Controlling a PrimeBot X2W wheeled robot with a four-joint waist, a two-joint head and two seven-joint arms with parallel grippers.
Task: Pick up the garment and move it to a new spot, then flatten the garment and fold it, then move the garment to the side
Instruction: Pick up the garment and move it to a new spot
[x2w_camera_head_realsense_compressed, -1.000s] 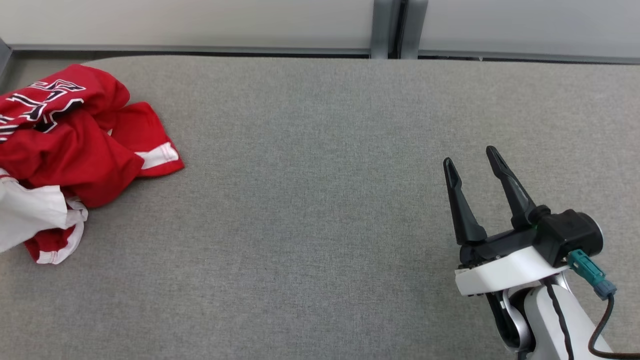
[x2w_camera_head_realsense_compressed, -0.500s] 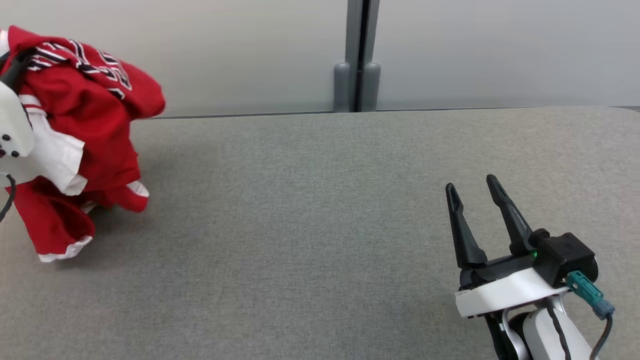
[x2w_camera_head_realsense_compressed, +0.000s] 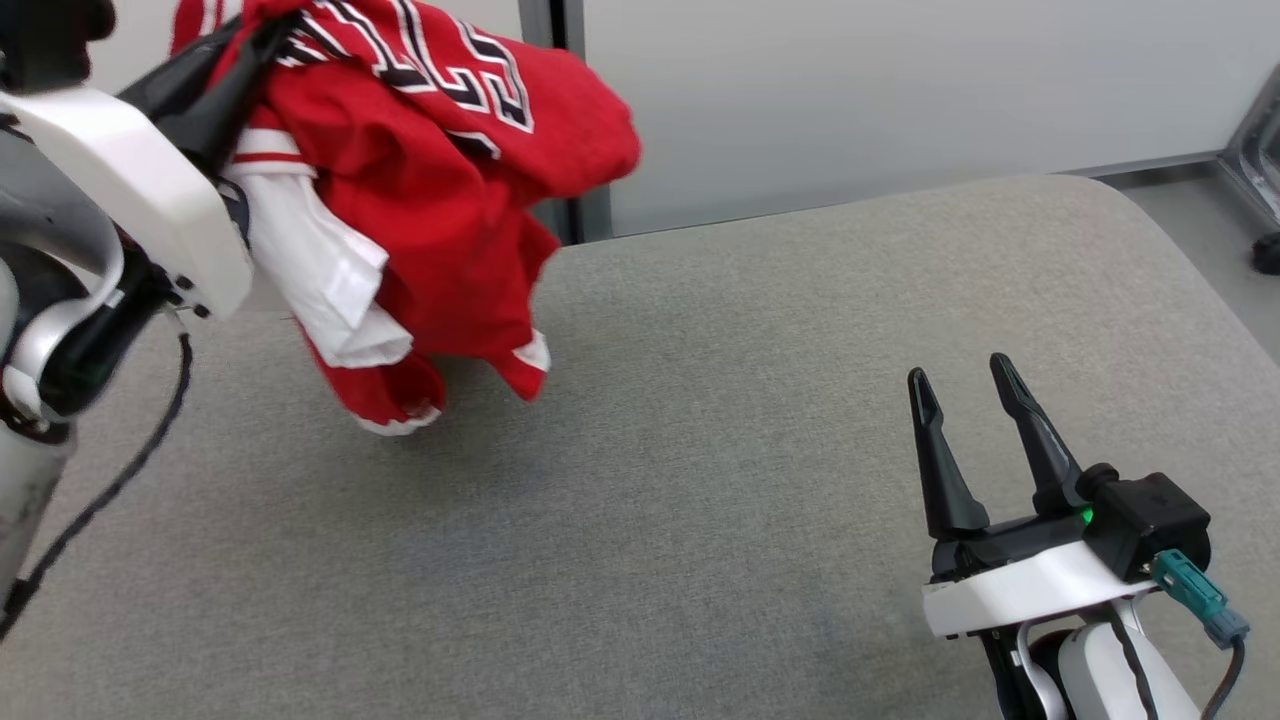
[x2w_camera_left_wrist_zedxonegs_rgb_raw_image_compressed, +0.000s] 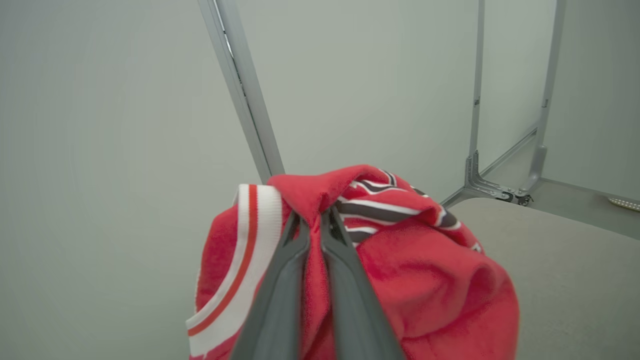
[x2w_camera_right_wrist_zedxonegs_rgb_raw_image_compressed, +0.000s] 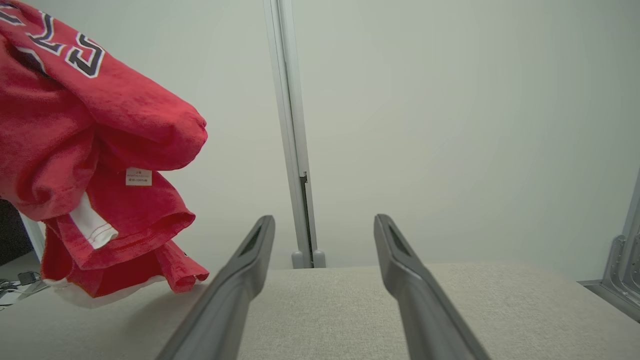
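Note:
The garment (x2w_camera_head_realsense_compressed: 440, 200) is a red jersey with white trim and black-and-white lettering. It hangs bunched from my left gripper (x2w_camera_head_realsense_compressed: 272, 38) at the upper left, above the grey cloth-covered table (x2w_camera_head_realsense_compressed: 700, 450), with its lowest hem just over or touching the surface. In the left wrist view my left gripper (x2w_camera_left_wrist_zedxonegs_rgb_raw_image_compressed: 312, 222) is shut, its two fingers pinching a red fold of the garment (x2w_camera_left_wrist_zedxonegs_rgb_raw_image_compressed: 430, 275). My right gripper (x2w_camera_head_realsense_compressed: 965, 385) stands open and holds nothing at the lower right, well clear of the cloth. From the right wrist view the garment (x2w_camera_right_wrist_zedxonegs_rgb_raw_image_compressed: 75, 125) hangs at the far left beyond that gripper (x2w_camera_right_wrist_zedxonegs_rgb_raw_image_compressed: 325, 220).
Pale wall panels with a grey metal post (x2w_camera_head_realsense_compressed: 592, 215) stand behind the table. The table's rounded far-right corner (x2w_camera_head_realsense_compressed: 1120, 200) gives way to floor and a metal frame foot (x2w_camera_head_realsense_compressed: 1255, 160). Bare table lies between the garment and my right gripper.
The garment has come up off the table in my left gripper and now hangs. The head camera has swung, shifting the whole picture. My right gripper stays open but has moved along with the head camera.

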